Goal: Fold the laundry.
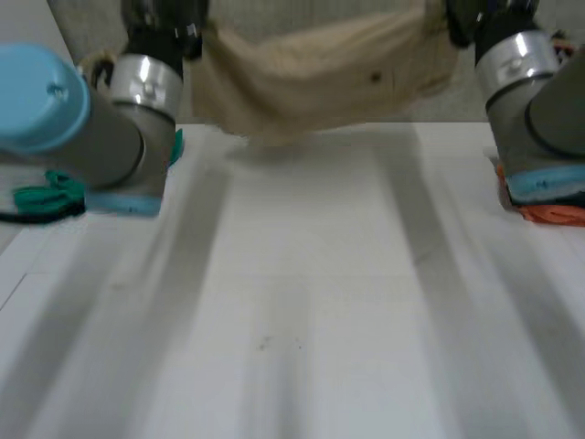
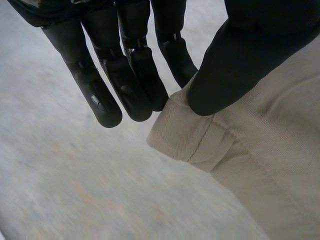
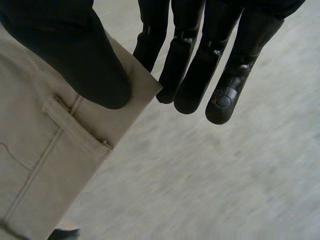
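Both hands up at the far side of the desk [image 1: 302, 302], beige trousers [image 1: 320, 78] strung between them. The cloth sags in the middle, and its low point hangs over the desk's far edge. Can't tell if it touches.

My left hand [image 2: 240, 55]: thumb clamps a hemmed corner of the trousers against the fingers [image 2: 130, 75], which are otherwise straight. Pinch grip, cloth runs away under the thumb.

My right hand [image 3: 75, 45]: same grip on the opposite end, thumb pressing the corner against straight fingers [image 3: 200, 75]. A belt loop [image 3: 75, 130] sits just beside the thumb, so this end is the waistband.

Other stuff on the desk: a green cloth [image 1: 46, 197] by the left arm's base and an orange cloth [image 1: 548, 212] by the right arm's base, both well apart from the trousers.
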### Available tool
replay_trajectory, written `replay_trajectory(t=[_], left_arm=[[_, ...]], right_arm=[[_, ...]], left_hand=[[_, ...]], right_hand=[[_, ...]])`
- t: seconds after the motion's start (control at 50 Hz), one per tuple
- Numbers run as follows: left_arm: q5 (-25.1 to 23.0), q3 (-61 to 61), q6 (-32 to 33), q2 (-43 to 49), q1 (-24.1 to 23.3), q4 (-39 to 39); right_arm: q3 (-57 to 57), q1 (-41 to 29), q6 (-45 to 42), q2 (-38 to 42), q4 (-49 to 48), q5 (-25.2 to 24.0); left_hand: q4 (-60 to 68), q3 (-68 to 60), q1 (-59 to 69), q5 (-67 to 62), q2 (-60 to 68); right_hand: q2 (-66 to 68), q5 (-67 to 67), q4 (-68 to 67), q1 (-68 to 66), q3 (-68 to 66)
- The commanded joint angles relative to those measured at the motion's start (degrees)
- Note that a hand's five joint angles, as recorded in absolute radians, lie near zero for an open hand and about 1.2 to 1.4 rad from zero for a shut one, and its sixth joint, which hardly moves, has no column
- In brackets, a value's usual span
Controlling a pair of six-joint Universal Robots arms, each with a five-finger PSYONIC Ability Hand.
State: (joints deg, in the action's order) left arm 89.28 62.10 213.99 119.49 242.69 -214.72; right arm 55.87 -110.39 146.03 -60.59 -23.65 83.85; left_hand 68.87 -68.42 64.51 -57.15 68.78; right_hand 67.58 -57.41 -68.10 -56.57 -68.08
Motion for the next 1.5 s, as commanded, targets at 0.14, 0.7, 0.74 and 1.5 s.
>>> replay_trajectory(t=[0.14,0.7,0.74,1.5], left_arm=[[-0.2,35.3,0.5,-10.2,-0.7,1.3],[-5.2,42.3,0.8,-28.6,-2.0,43.2],[-4.8,40.0,0.9,-25.3,-2.1,39.0],[-3.3,-7.5,12.4,23.5,-5.1,-5.4]], right_arm=[[27.2,0.4,-0.9,-0.7,8.7,-1.2],[37.1,8.5,-16.3,-21.9,48.4,-11.1],[36.1,8.3,-14.1,-20.5,44.3,-11.1],[12.3,-1.1,-4.3,9.1,4.8,9.4]], left_hand=[[11.1,-11.6,15.5,-12.9,11.2],[11.1,-11.6,15.5,-12.9,11.2],[11.1,-11.6,15.5,-12.9,11.2],[-58.9,58.4,-54.5,57.1,-58.8]], right_hand=[[12.4,-12.6,-11.9,-23.4,-11.9],[12.4,-12.6,-11.9,-23.4,-11.9],[12.4,-12.6,-11.9,-23.4,-11.9],[-57.6,57.4,58.1,46.6,58.1]])
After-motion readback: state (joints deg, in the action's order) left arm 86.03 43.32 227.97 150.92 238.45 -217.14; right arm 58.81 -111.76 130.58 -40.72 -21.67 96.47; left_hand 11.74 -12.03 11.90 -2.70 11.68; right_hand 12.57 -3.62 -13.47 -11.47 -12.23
